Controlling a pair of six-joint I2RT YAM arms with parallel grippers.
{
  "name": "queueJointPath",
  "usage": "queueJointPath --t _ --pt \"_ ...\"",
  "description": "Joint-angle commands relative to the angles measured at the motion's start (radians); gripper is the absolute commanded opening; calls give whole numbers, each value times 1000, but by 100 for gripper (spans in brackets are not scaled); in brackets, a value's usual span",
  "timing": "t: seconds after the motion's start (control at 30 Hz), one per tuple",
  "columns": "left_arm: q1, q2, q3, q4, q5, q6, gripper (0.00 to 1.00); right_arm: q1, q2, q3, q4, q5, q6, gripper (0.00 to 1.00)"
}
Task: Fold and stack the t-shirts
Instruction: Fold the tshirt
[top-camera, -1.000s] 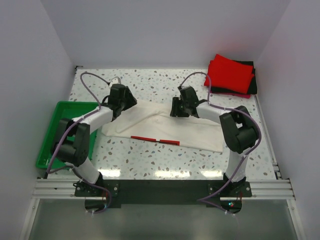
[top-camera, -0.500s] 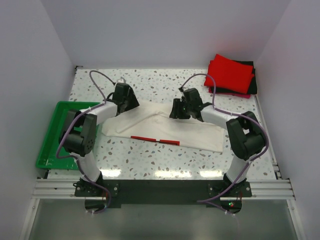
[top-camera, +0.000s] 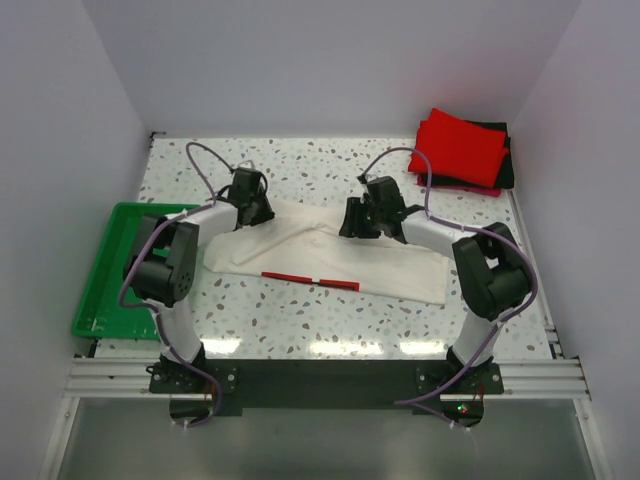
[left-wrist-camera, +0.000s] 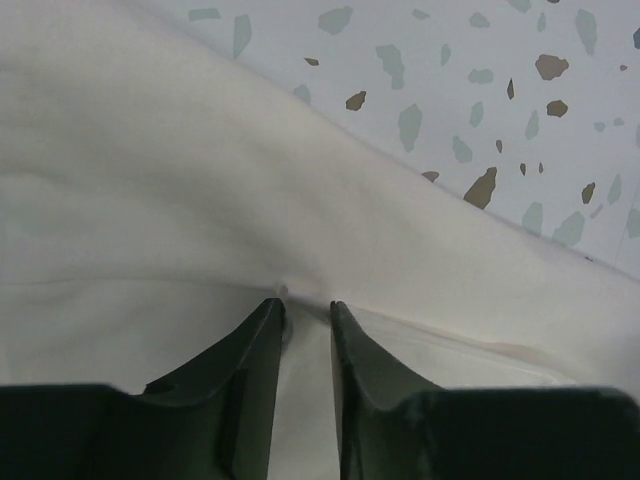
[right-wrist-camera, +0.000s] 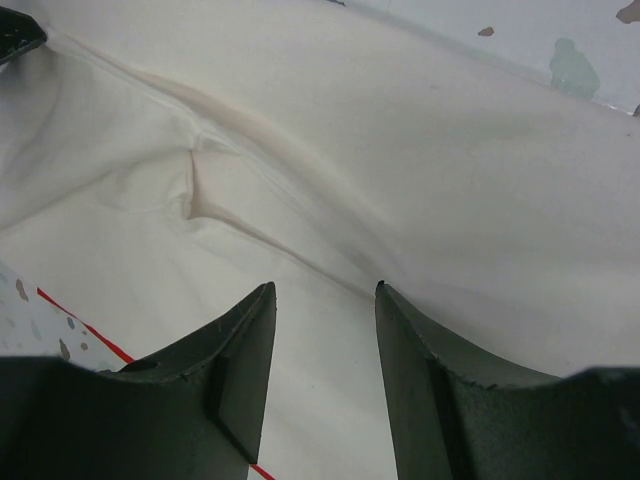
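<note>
Tapered left fingers (left-wrist-camera: 250, 370) flank a soft pucker in cream t-shirt (left-wrist-camera: 200, 180).

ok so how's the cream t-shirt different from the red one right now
The cream t-shirt lies spread out and rumpled mid-table, while the red t-shirt is folded into a neat rectangle at the far right corner. The cream one lies directly on the table, but the red one rests on a folded black t-shirt. The left gripper and right gripper are both down at the cream one, with neither near the red. Both are cloth shirts.
</note>
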Motion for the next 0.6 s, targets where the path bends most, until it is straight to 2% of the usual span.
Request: queueJointPath --t 0.0,0.03,0.13,0.23,0.57 --pt "-1 -32 3 27 31 21 27 6 -48 -4 32 -14 -8 48" --pt "-1 -40 -5 35 36 21 20 6 -49 -4 32 -11 -7 48" --pt "-1 -77 -26 47 59 18 7 7 -49 -2 31 -9 -7 48" --pt "-1 -114 -52 61 79 17 0 6 -54 -6 31 -5 -2 48" --pt "-1 -317 -220 147 174 -17 0 6 -63 -4 42 34 15 48"
